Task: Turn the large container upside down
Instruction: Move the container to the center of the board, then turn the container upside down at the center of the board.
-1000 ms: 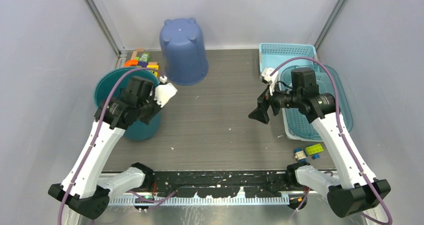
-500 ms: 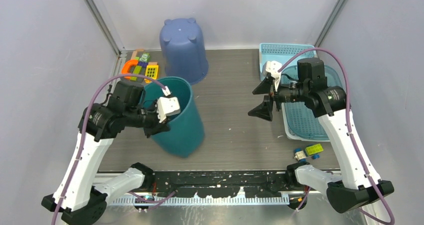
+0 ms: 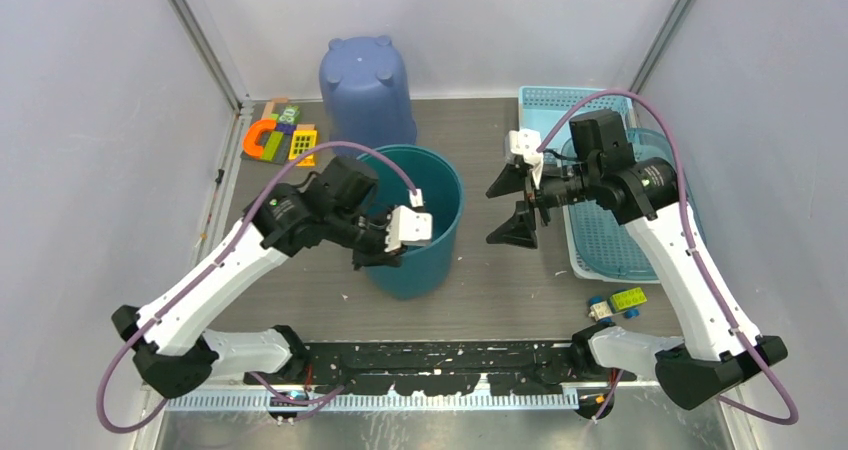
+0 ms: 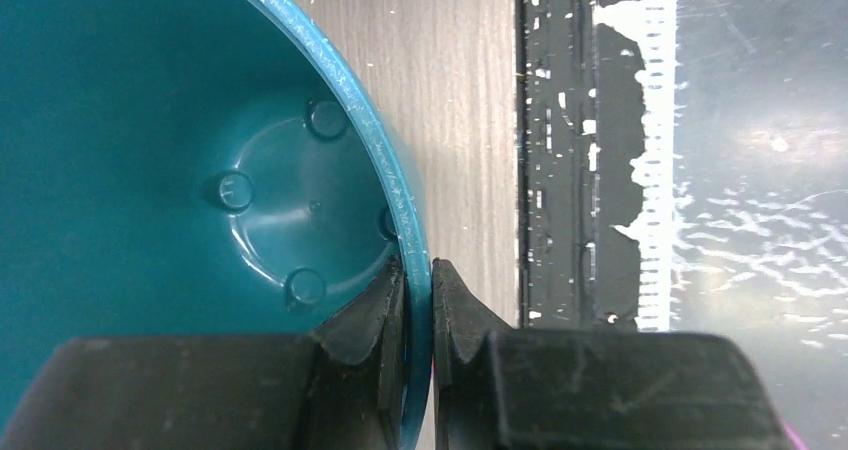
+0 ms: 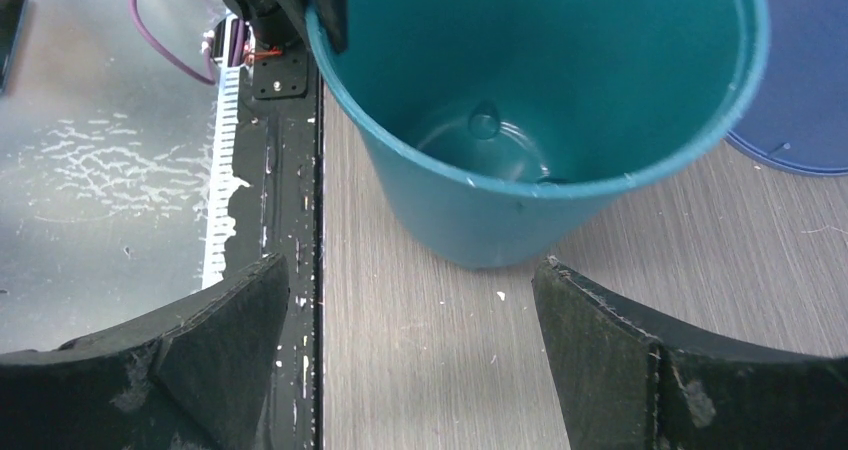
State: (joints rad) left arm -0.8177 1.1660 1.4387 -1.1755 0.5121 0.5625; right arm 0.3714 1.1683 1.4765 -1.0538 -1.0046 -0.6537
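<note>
The grey wood-grain surface [image 3: 470,270] carries a teal tub [image 3: 420,275] of smooth plastic, round and tapering, mouth up near the middle. Whether its base sits flat is hard to say. Behind it a blue tub [image 3: 367,90] stands inverted, stubby feet up. The left arm bends across, its end effector [image 4: 418,270] clenched on the teal rim. The right end effector [image 3: 508,210] hangs spread wide, facing the teal tub, not touching it.
</note>
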